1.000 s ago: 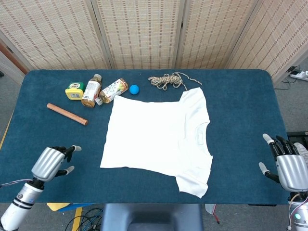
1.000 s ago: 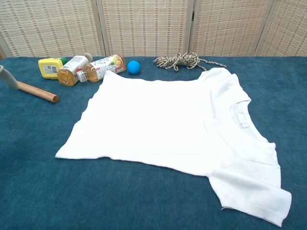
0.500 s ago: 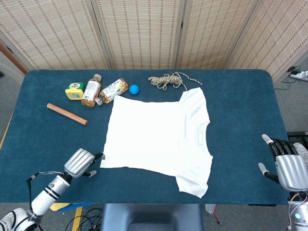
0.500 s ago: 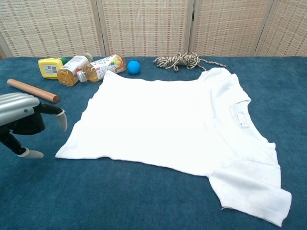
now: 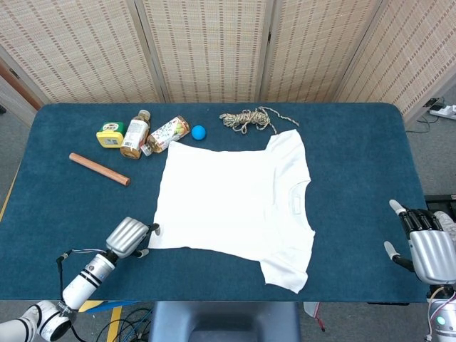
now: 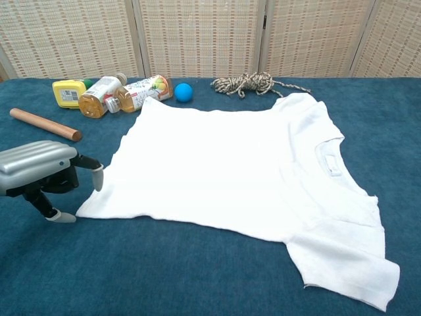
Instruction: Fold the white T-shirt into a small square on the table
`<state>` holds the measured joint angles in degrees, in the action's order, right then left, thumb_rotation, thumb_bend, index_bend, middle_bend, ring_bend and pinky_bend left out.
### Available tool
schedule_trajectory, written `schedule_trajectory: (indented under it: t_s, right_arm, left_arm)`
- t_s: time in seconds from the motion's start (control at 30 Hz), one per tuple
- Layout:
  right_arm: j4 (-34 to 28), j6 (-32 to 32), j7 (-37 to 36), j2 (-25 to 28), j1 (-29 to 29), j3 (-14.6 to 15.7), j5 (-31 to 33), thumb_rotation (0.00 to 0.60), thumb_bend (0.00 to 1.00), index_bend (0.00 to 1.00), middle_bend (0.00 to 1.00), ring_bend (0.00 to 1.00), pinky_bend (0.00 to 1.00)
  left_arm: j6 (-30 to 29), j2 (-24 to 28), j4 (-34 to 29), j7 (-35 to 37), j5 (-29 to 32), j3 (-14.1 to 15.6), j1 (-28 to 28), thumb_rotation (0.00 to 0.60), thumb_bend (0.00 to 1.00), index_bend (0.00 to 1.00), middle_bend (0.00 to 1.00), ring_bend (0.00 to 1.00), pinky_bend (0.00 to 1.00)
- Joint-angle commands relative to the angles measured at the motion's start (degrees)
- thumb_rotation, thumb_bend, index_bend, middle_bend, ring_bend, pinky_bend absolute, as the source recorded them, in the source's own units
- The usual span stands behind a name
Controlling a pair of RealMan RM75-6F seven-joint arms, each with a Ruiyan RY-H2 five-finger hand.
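Note:
The white T-shirt (image 5: 235,203) (image 6: 230,178) lies flat on the blue table, collar toward the right, hem toward the left. My left hand (image 5: 129,237) (image 6: 41,173) hovers just left of the shirt's near hem corner, fingers apart around nothing, fingertips close to the cloth edge. Off the table's right front edge, my right hand (image 5: 427,249) is held with fingers spread and empty; the chest view does not show it.
Along the back left lie a yellow container (image 5: 110,134), two bottles (image 5: 135,133) (image 5: 167,134), a blue ball (image 5: 198,132) and a wooden rod (image 5: 99,169). A coil of rope (image 5: 248,119) lies behind the shirt. Folding screens stand behind the table.
My left hand has moved right and down from the table's left front edge to the shirt's near hem corner. The right hand and shirt have not moved.

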<state>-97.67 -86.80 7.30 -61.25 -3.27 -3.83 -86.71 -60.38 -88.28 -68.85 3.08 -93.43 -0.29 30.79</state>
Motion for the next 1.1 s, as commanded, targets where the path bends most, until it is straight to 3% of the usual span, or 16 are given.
schedule_trajectory:
  t_s: [0.03,0.53,0.9,1.1]
  right_arm:
    - [0.1,0.0,-0.1,-0.1,0.0,-0.1,0.0,0.6,0.3,0.08,0.21,0.25,0.16]
    - [0.8,0.0,-0.6,-0.3,0.0,-0.1,0.0,0.6,0.3,0.08,0.21,0.27,0.16]
    - [1.1,-0.2,-0.8,-0.4,0.3,-0.1,0.4,0.6,0.3,0.08,0.21,0.28,0.16]
    - [1.4,-0.1,-1.1,-0.5,0.3,-0.1,0.4,0.6,0.3,0.08,0.21,0.29,0.16]
  left_arm:
    - [0.4,-0.5,0.5,0.0,0.7,-0.1,0.3,0.6,0.17,0.46,1.0,0.95,1.0]
    - [0.6,-3.5,3.2,1.2,3.4,-0.4,1.2,0.6,0.18,0.5,1.0,0.95,1.0]
    - [0.2,-5.2,5.6,3.1,3.6,0.0,1.8,0.6,0.25,0.52,1.0,0.95,1.0]
    - [-0.1,-5.6,6.1,4.5,3.0,0.6,2.2,0.6,0.38,0.53,1.0,0.95,1.0]
